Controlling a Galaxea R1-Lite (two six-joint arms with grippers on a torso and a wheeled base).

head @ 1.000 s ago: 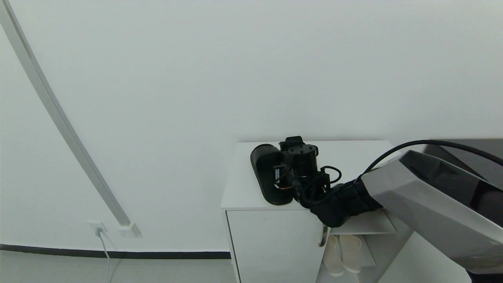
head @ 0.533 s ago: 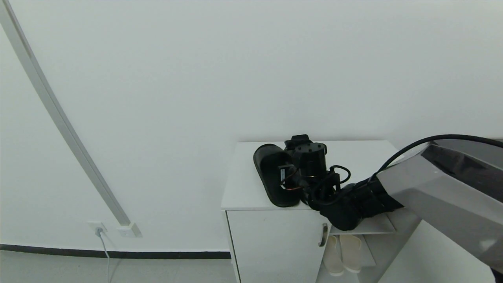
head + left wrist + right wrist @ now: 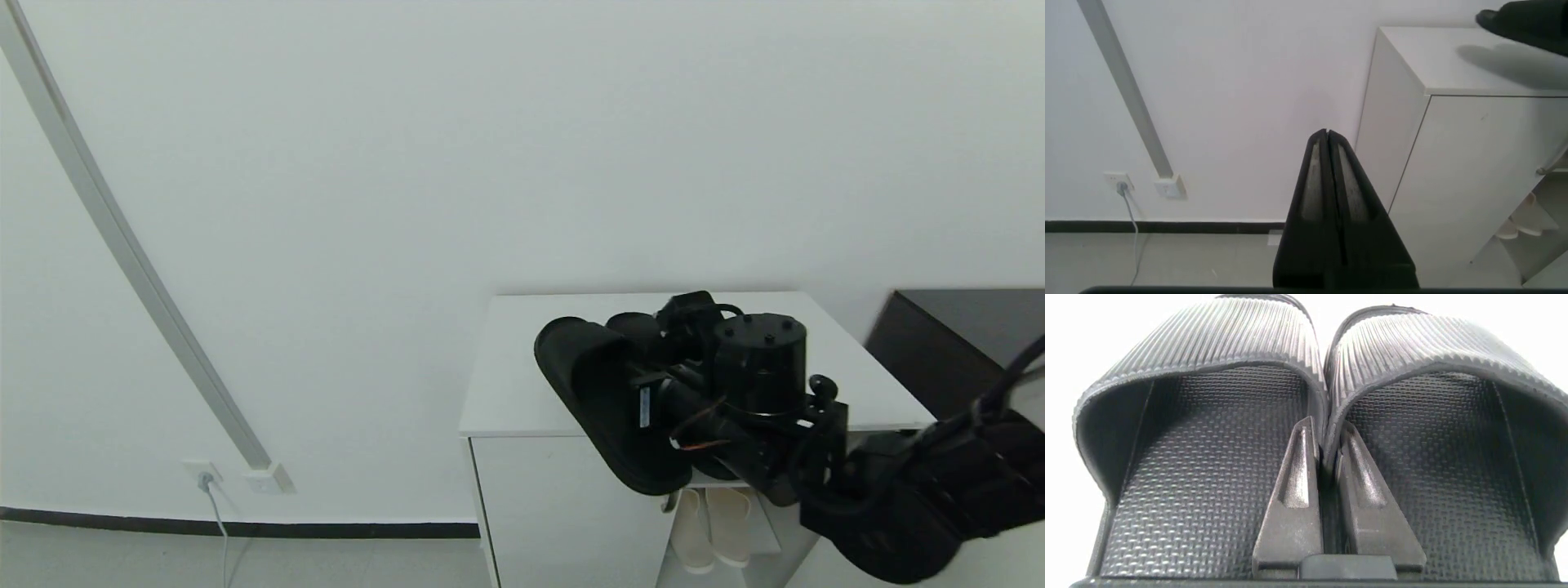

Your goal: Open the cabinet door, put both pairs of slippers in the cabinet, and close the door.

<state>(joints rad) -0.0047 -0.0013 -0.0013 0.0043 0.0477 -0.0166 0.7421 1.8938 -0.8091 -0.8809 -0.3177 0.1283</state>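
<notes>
A pair of black slippers hangs tilted just above the front edge of the white cabinet, soles toward the wall. In the right wrist view my right gripper is shut on the touching inner walls of both black slippers. A pair of white slippers lies on a lower shelf inside the cabinet's open right half. The cabinet's left door is closed. My left gripper hangs shut and empty, low and to the left of the cabinet, facing the wall.
A dark piece of furniture stands to the right of the cabinet. A grey cable duct runs slantwise down the wall to a socket with a cord. Open floor lies left of the cabinet.
My right arm has lifted the black slippers off the cabinet top and drawn them back and to the right, past the front edge. The left gripper was already shut and has not moved.
</notes>
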